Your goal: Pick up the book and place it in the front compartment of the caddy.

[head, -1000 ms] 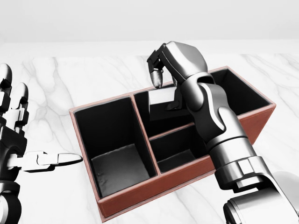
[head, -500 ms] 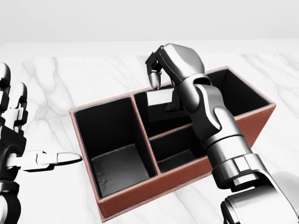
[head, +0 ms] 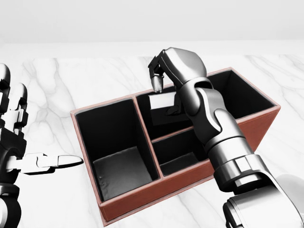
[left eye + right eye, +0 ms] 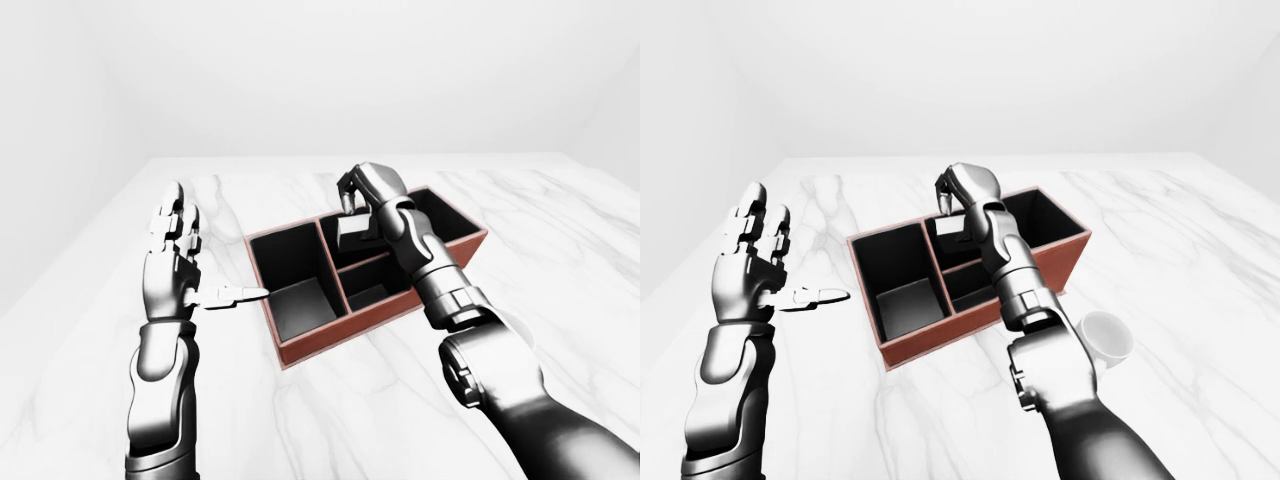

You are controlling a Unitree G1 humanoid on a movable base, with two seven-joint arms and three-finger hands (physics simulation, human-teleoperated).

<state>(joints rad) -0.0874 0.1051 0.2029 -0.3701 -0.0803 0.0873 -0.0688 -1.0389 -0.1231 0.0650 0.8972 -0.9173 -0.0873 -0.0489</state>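
Our right hand sits over the caddy, fingers curled down around the top edge of the book. It looks clamped on it, w/ one fingertip right at the book's upper edge, tho the wrist hides the far side of the grip. The book stands roughly upright, partly down inside the middle compartment nearer the head view's top, just above the divider that splits off the small compartment nearer the view's bottom. Whether its bottom edge touches the floor of that bay we can't tell.

Left hand is spread wide, holding nothing, thumb tip almost at the caddy's side on the head view's left, hovering over the marble table.

A white cup shows near our right forearm in the right-eye view.

For this step: keep the book vertical so it doesn't catch the divider, confirm which bay counts as front before letting go, lower till it's supported, then release slowly and lift straight up, clear of the rim.
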